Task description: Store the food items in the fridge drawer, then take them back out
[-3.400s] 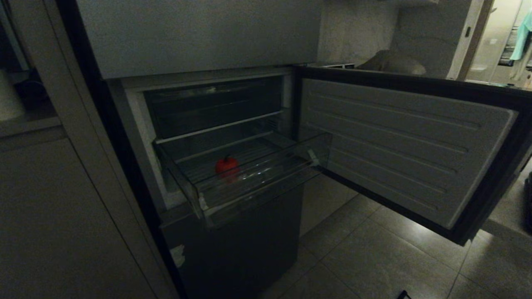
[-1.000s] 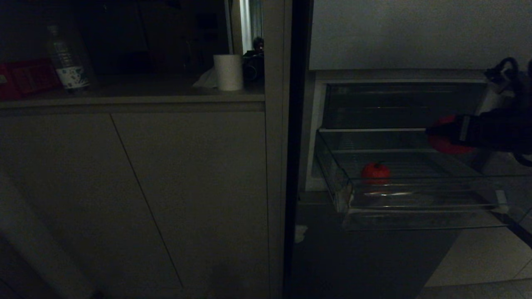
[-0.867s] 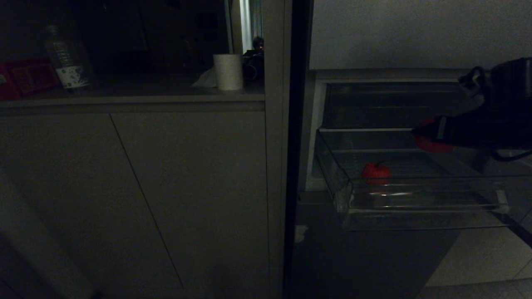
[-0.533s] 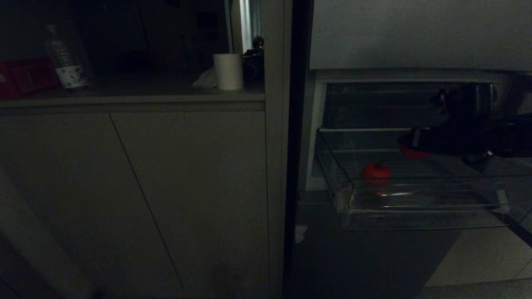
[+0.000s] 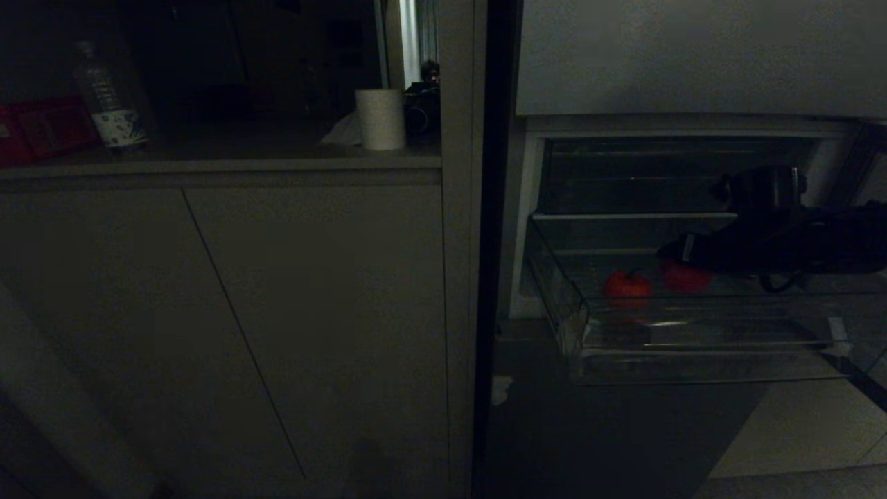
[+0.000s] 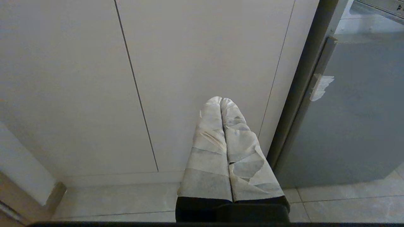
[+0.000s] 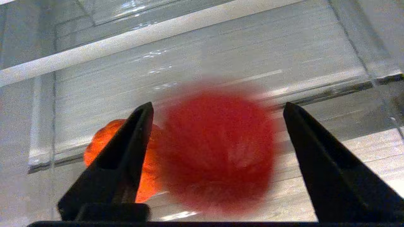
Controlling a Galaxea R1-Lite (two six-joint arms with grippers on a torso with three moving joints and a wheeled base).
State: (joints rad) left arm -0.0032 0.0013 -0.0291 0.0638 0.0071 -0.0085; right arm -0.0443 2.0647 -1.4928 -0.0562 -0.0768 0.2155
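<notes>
Head view: high, facing forward and down at the cabinet front (image 5: 229, 312) and open fridge drawer (image 5: 693, 333). Left wrist view: low, close behind the left gripper (image 6: 222, 100), facing the same cabinet front (image 6: 189, 63). Right wrist view: very near, looking down into the fridge drawer (image 7: 221, 47), shared with the head view.

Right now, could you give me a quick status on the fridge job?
Right pincer open over fridge drawer. Second food item just below, beside first. Left pincer shut, parked.
</notes>
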